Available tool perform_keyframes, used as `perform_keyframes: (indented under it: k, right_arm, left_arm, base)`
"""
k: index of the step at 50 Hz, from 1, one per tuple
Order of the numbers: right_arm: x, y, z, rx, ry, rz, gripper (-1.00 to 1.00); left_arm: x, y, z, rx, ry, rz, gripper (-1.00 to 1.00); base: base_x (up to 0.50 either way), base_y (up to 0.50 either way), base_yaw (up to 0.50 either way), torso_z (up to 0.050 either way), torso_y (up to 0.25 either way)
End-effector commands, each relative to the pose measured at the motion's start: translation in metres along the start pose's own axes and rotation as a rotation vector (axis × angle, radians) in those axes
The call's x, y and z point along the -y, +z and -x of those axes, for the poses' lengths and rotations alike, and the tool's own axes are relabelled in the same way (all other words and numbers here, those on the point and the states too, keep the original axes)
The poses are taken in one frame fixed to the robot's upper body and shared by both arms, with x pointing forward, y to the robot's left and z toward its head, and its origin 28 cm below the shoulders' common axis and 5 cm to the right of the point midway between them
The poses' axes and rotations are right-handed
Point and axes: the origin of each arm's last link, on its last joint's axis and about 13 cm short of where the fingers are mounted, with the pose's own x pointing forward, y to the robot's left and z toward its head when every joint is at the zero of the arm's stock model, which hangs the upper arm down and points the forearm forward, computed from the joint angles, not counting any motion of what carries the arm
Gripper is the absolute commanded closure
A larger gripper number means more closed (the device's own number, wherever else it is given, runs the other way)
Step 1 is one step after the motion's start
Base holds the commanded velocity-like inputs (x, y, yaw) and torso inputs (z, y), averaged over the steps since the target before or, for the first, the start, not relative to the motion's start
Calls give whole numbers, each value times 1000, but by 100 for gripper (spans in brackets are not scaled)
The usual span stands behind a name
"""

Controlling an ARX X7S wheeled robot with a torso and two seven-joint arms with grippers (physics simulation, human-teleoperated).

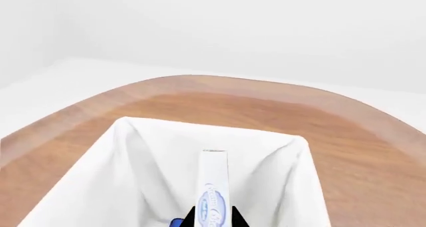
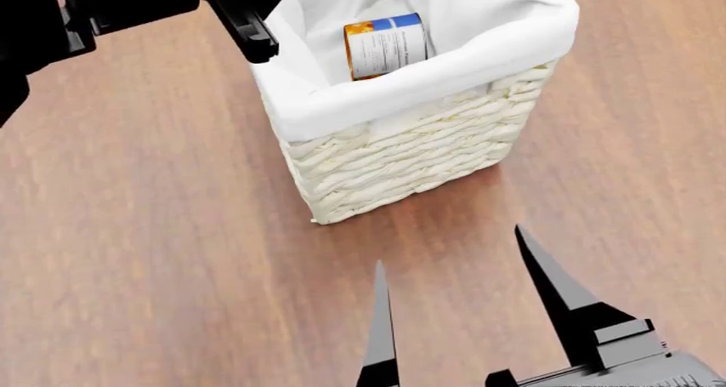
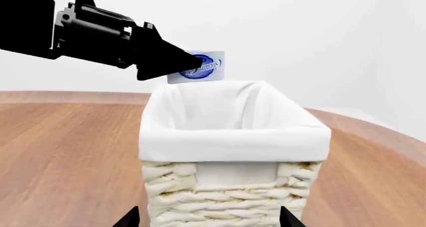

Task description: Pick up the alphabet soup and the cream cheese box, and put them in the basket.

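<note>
Nearest, the right hand [image 2: 465,272] hung spread wide and empty over the brown wooden surface [image 2: 136,259]. Beyond it stood the cream-white woven wicker basket [image 3: 230,199] with its white cloth liner, the blue-labelled cylindrical alphabet soup can [image 2: 386,45] lying inside. Above the basket's far left rim, the left hand [image 3: 189,65] pinched the thin white cream cheese box [image 3: 206,67].

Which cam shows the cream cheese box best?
Right wrist view: the cream cheese box shows its printed face, held by the left gripper above the basket. Left wrist view shows it edge-on; in the head view it's hidden.
</note>
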Motion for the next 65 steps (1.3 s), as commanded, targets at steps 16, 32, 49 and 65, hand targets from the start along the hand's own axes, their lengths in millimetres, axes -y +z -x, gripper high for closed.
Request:
perform_keyframes:
  k: [16,32,49,65]
  right_arm:
    - [1,1,1,-4,-3,-6,-100]
    - [1,-3,2,-6,-2,-5,-100]
    - [0,-1,3,-9,4,-7,-100]
    - [-1,-2,3,-9,-1,-17,-100]
  left_arm:
    - [11,-11,-12,-2,-65,30,100]
    - [11,-12,-12,7,-76,43,100]
    - [11,-10,-12,25,-73,71,-100]
    - [32,-13,6,242,375,-131,-100]
  base:
    - [0,0,0,0,1]
    - [0,0,0,0,1]
    - [0,0,0,0,0]
    - [0,0,0,0,0]
